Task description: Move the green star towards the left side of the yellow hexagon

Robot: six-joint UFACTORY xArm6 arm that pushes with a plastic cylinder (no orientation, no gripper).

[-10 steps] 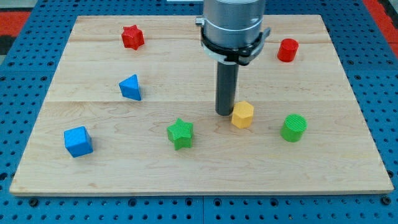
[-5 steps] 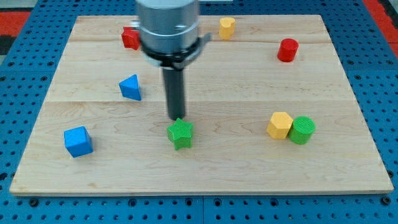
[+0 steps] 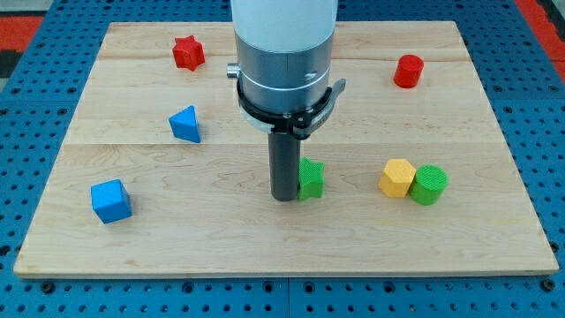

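Observation:
The green star [image 3: 311, 177] lies on the wooden board [image 3: 132, 238] at the lower middle, partly hidden by my rod. My tip [image 3: 284, 197] rests on the board touching the star's left side. The yellow hexagon [image 3: 397, 177] lies to the star's right, about a block and a half away. A green cylinder [image 3: 429, 185] touches the hexagon's right side.
A red star [image 3: 187, 52] is at the top left. A red cylinder [image 3: 408, 71] is at the top right. A blue triangular block [image 3: 185, 124] is at the middle left. A blue cube [image 3: 111, 200] is at the lower left.
The green star has moved right, closer to the yellow hexagon. My tip went from above the star to its left side. The yellow block seen at the top is now hidden by the arm.

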